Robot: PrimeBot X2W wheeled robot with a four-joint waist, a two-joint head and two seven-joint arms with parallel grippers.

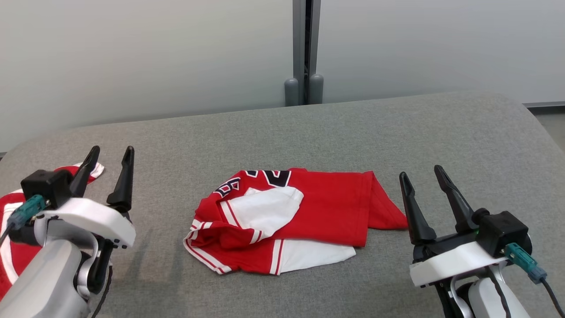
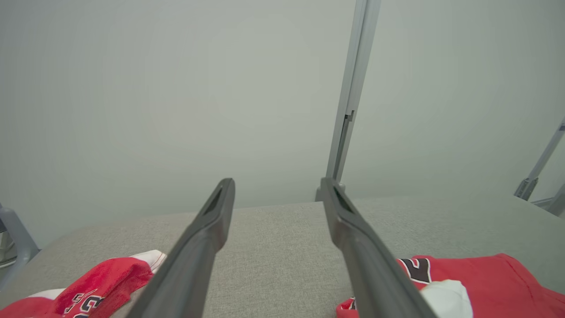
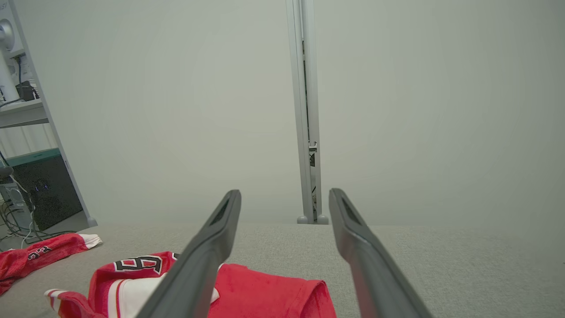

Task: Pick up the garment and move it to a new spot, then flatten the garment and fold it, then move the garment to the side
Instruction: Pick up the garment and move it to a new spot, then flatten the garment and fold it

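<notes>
Left pincer (image 1: 111, 152) stood at the lower left of the frame, its two long dark fingers wide apart and holding nothing. Right pincer (image 1: 420, 173) at the lower right was wide open and empty too. I think they stood on each side so they could reach the garment (image 1: 318, 207) from both ends. It lay in the middle of the frame, touching neither. It was soft red cloth with white stripes, folded over but bumpy. A second red shirt (image 1: 17, 251) lay bunched at the left edge. Under both was the grey, fuzzy table (image 1: 309, 128) with round corners. Far back stood a smooth pale wall (image 1: 132, 57) and a thin grey post (image 1: 304, 44).
</notes>
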